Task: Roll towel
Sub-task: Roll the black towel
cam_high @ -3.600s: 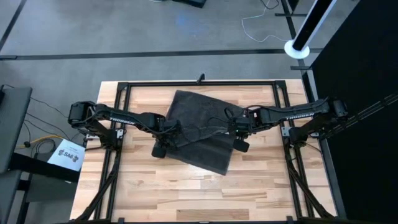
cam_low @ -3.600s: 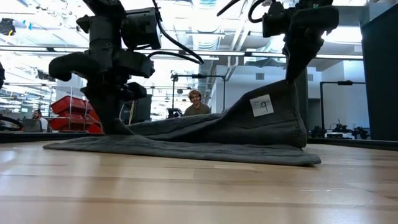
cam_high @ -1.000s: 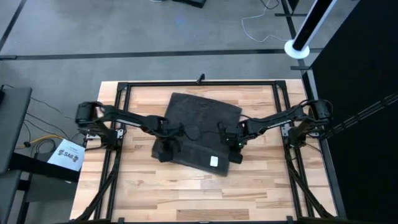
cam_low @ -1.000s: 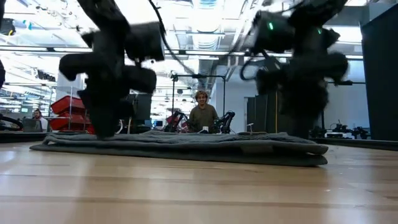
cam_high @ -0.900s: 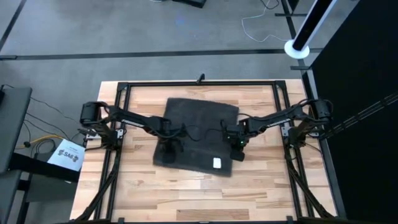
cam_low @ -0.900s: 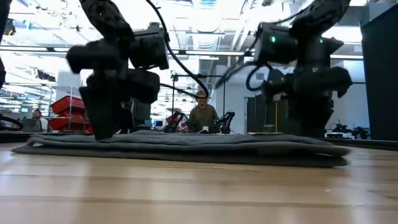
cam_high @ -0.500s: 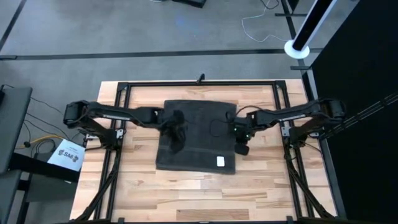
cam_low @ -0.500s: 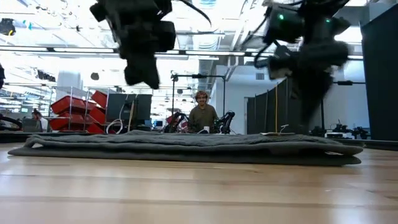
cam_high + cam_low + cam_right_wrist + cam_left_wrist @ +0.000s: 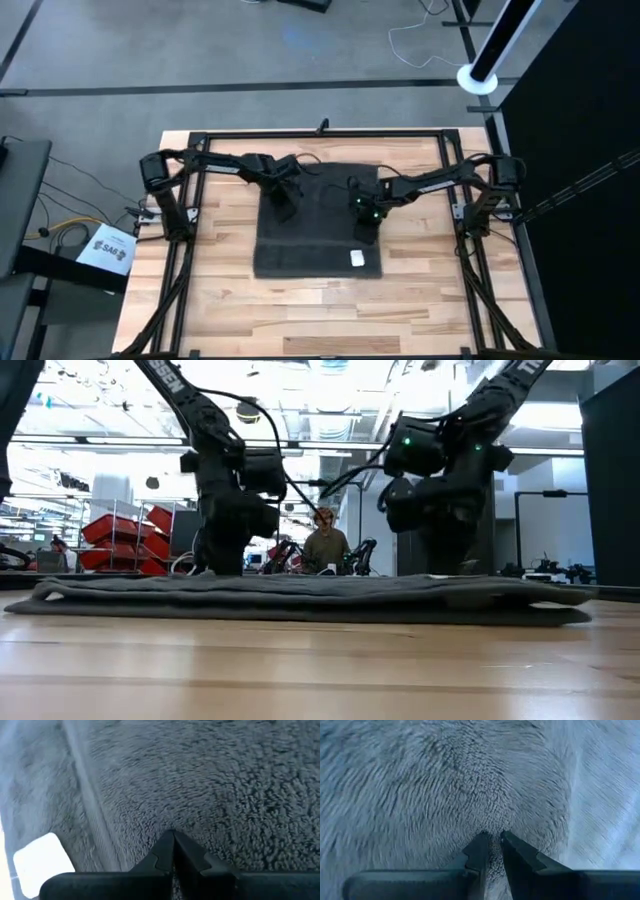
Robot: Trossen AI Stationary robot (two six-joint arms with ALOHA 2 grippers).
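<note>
Background, low view: a bright workshop with red bins at 9 o'clock and a person (image 9: 323, 545) seated behind my table (image 9: 215, 290), in plain view between the arms. Surface: pale wooden planks inside a black frame. A white card (image 9: 112, 248) at 8 o'clock off the table reads "SAE"; its other print is too small for me to read. Towel (image 9: 318, 250): dark grey terry, folded flat, rectangular, table centre. Its white label (image 9: 357, 258) sits at 5 o'clock, with no writing legible. Left gripper (image 9: 492, 839): fingers narrowed, pinching a tuft of pile. Right gripper (image 9: 173, 838): fingers fully together, tips on the towel.
</note>
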